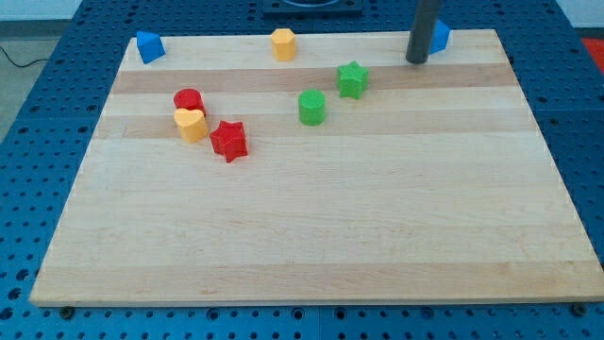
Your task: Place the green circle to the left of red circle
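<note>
Nearest block: red star (228, 140), just right of the yellow heart (192, 124).
Red circle (189, 99): touching the yellow heart's upper edge, at the view's left.
Green circle (311, 107): upright on the wooden board (311, 246), right of the red circle and well apart from it; round, no visible heading.
Green star (352, 79): just up-right of the green circle.
Far edge: blue block (149, 46), yellow hexagon (283, 43), second blue block (440, 36).
My tip (416, 60): bare rod with no jaws, up-right of the green circle, touching nothing.

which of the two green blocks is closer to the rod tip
The green star, up and to the view's right of the green circle, lies closer to my tip.
</note>
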